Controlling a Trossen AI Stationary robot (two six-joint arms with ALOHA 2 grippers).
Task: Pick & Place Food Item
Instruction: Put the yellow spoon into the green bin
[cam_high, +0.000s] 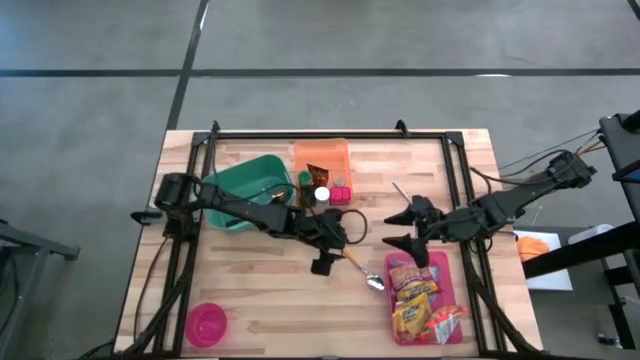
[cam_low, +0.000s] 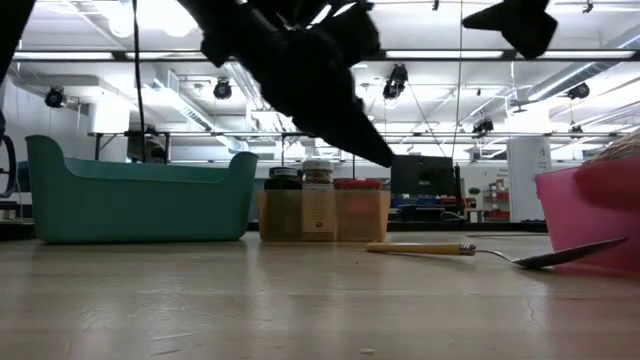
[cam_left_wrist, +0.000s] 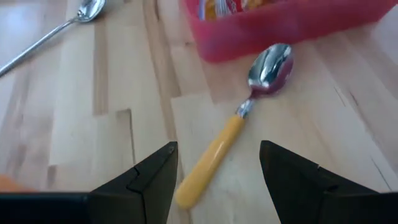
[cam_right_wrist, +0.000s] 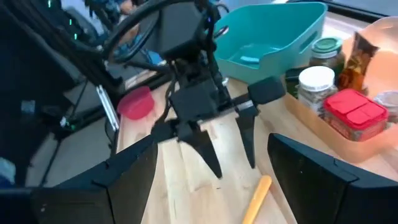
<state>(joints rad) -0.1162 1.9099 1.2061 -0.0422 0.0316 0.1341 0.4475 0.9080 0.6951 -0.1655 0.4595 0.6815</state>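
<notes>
Several snack packets (cam_high: 417, 298) lie in a pink tray (cam_high: 450, 268) near the table's right front. A spoon with a yellow handle (cam_left_wrist: 214, 152) lies flat on the wood just left of the tray, its bowl (cam_left_wrist: 272, 62) toward the tray. My left gripper (cam_high: 338, 250) hangs open above the spoon's handle end, one finger on each side, touching nothing. My right gripper (cam_high: 405, 229) is open and raised over the table beyond the tray's far end, with nothing between its fingers.
An orange bin (cam_high: 322, 152) with jars and small containers stands at the far middle, a teal tub (cam_high: 245, 185) to its left. A second, all-metal spoon (cam_high: 400, 190) lies right of the bin. A pink bowl (cam_high: 207, 323) sits at the near left.
</notes>
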